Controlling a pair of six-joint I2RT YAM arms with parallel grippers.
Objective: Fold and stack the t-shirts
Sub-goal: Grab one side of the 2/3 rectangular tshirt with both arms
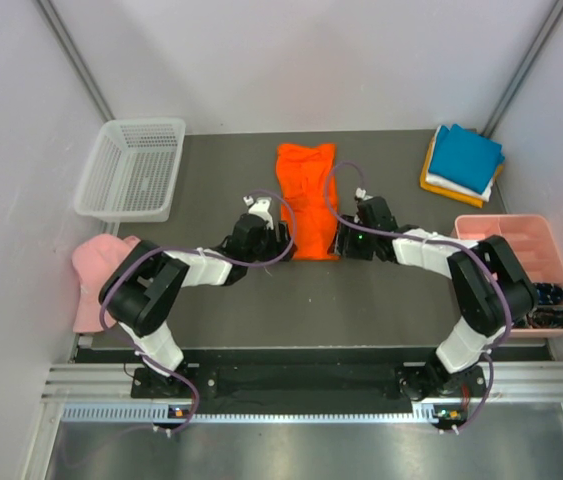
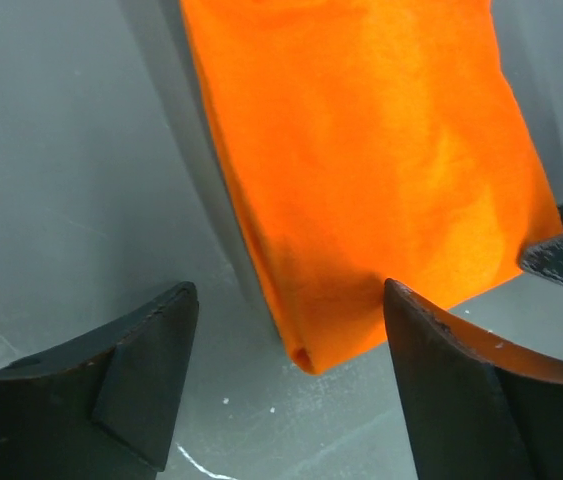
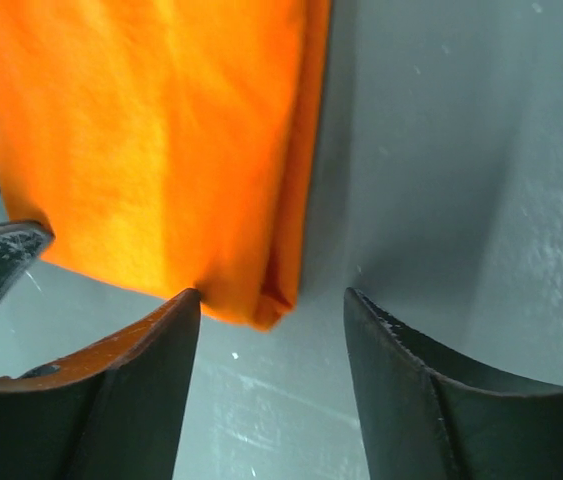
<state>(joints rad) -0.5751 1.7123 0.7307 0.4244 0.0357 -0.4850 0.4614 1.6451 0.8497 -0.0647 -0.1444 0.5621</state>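
Note:
The orange t-shirt [image 1: 308, 198] lies folded into a long strip in the middle of the table. My left gripper [image 1: 279, 238] is low at its near left corner and my right gripper [image 1: 346, 241] at its near right corner. In the left wrist view the shirt's folded corner [image 2: 313, 345] lies between the open fingers [image 2: 151, 360] of the left gripper [image 2: 291, 325], touching neither. In the right wrist view the corner [image 3: 261, 300] lies between the spread fingers [image 3: 136, 375] of the right gripper [image 3: 273, 310], close against the left one. Folded t-shirts [image 1: 464, 160] are stacked at the back right, teal on top, white and yellow beneath.
A white mesh basket [image 1: 131, 168] stands at the back left. A pale pink cap [image 1: 96, 272] lies at the left edge. A pink tray [image 1: 546, 245] with small dark items sits at the right edge. White walls close in the table.

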